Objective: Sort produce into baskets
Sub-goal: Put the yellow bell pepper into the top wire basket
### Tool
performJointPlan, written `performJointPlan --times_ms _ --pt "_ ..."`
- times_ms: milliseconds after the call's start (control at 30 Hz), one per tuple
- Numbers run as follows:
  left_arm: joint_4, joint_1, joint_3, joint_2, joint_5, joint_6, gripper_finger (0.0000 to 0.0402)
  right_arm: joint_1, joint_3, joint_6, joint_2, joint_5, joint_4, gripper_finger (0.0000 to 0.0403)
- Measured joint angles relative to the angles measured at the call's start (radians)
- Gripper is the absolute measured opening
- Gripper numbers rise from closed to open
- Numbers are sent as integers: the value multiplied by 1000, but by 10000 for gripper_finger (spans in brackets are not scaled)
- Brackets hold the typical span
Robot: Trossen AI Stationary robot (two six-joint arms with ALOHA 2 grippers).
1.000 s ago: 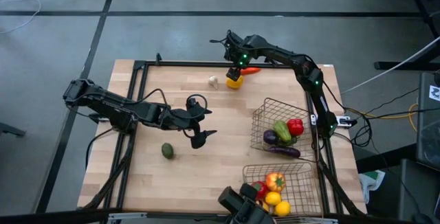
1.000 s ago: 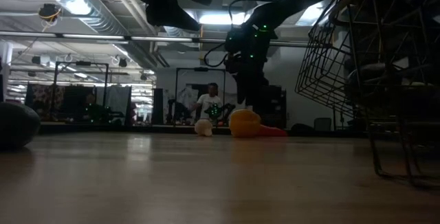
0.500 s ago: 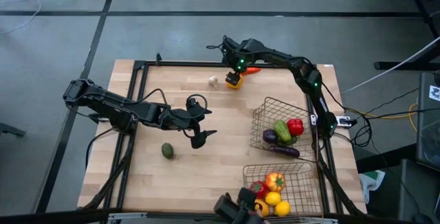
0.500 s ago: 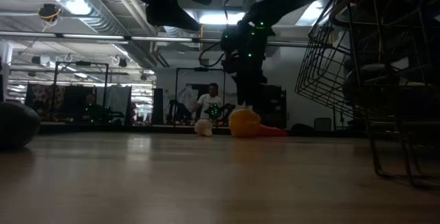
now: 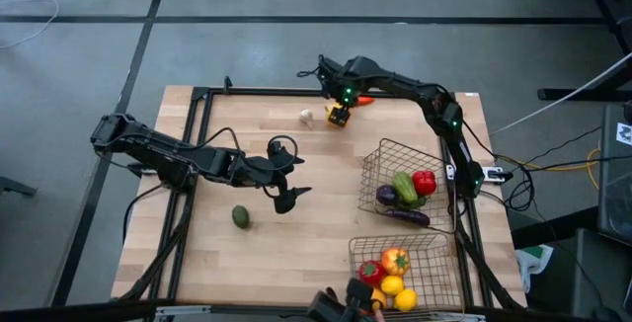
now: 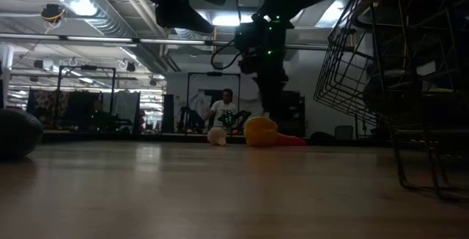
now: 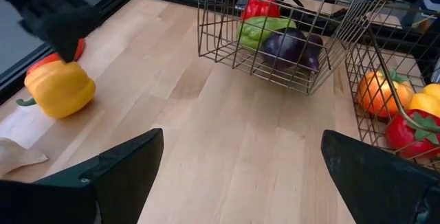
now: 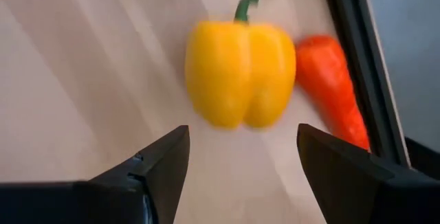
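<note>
I am lining my spread right gripper (image 8: 240,159) over the glossy yellow plastic bell pepper (image 8: 239,73) just ahead, keeping clear of the orange-red pepper (image 8: 331,86) touching its side.

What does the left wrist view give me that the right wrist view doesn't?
Only the left wrist view: both baskets, one holding a green pepper, red pepper and eggplant, the other a tomato and lemon; also garlic.
Only the right wrist view: a clear look at the right gripper with jaws open, above the yellow pepper, not touching it.
Both: the yellow pepper and the orange-red piece beside it on the table.
</note>
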Motion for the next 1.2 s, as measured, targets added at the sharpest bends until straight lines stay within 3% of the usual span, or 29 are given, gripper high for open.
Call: performJointPlan --times_ms 100,467,700,967,1200 --pt "0 0 0 0 0 0 392 0 19 -43 0 0 -60 266" --pt "0 0 0 0 0 -3 392 -43 -18 -44 0 -116 58 266" --pt "0 0 0 0 0 6 392 -39 -17 -44 7 -134 151 266" --pt "0 0 0 0 0 8 392 -40 -18 1 19 -70 146 266" --pt "1 0 0 0 0 6 392 -31 19 61 19 -95 124 266"
